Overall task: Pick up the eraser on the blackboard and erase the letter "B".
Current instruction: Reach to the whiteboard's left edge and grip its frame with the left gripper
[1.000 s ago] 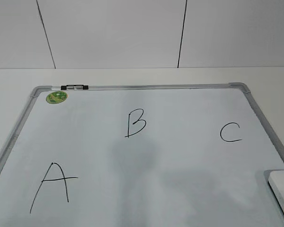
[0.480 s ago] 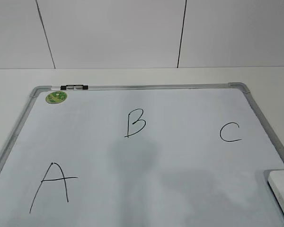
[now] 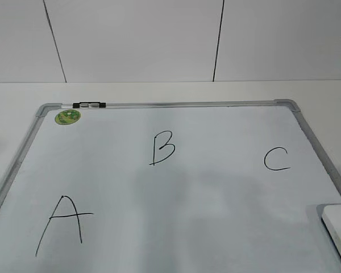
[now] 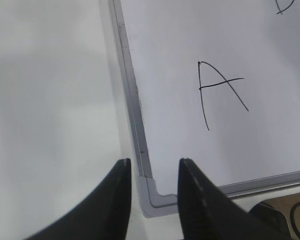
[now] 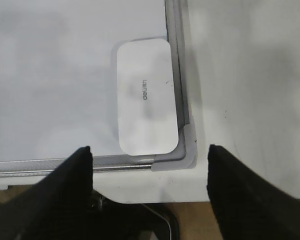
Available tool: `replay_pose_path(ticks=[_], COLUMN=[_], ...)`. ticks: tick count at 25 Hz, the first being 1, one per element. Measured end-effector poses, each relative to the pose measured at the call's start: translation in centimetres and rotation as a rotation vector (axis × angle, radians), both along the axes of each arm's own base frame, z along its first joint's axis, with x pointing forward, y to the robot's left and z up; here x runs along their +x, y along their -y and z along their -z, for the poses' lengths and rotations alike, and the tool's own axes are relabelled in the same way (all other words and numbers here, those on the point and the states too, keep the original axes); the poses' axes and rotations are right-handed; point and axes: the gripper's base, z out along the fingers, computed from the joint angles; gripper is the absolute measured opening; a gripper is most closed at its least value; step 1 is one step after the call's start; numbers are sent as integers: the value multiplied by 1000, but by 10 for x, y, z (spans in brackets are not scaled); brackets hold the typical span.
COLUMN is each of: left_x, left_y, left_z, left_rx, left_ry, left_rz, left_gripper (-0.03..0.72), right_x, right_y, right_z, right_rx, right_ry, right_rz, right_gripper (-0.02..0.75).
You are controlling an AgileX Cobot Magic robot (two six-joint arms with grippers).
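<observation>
- One white rounded plastic eraser (image 5: 146, 96) is lying flat in the near right corner of the one large white blackboard with grey metal frame (image 3: 307, 128).
- Three black handwritten letters are showing: the letter "A" (image 3: 64, 223), the letter "B" (image 3: 162, 148) and the letter "C" (image 3: 277, 158).
- One round green sticker (image 3: 67, 117) and one small black-and-silver marker (image 3: 89, 104) are sitting at the far left corner.
- The board is lying on a white table (image 3: 159, 91), with a white panelled wall (image 3: 136, 40) behind.
- The left gripper (image 4: 154, 167) is hanging narrowly parted and empty; the right gripper (image 5: 149, 152) is spreading wide, empty, above the eraser.

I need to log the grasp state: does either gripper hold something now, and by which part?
Nothing is held. The right gripper is open above the eraser; the left gripper is also empty.
</observation>
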Motion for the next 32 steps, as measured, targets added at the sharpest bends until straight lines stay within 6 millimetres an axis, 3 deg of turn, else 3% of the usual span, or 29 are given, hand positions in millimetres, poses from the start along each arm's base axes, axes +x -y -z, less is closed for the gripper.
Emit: replay_pose_path(ticks=[9,19,25,32], left_x=[95,201,242,265], left_y=[1,4,6,7], left_z=[8,42,71,105], left_rx=[40,58,62,66], left_ry=[-305,-477,-554,-631], left_rz=[-13,-16,-16,-16], left_gripper=[239,239,239,239], right_x=[45,74,77,77], right_y=[0,1,1,1], right_z=[-15,-10,-8,-8], right_rx=[15,20,20,20], right_ry=[-238,-363,-378,-378], right_rz=[0,2,2,2], right_gripper=[568,568,568,568])
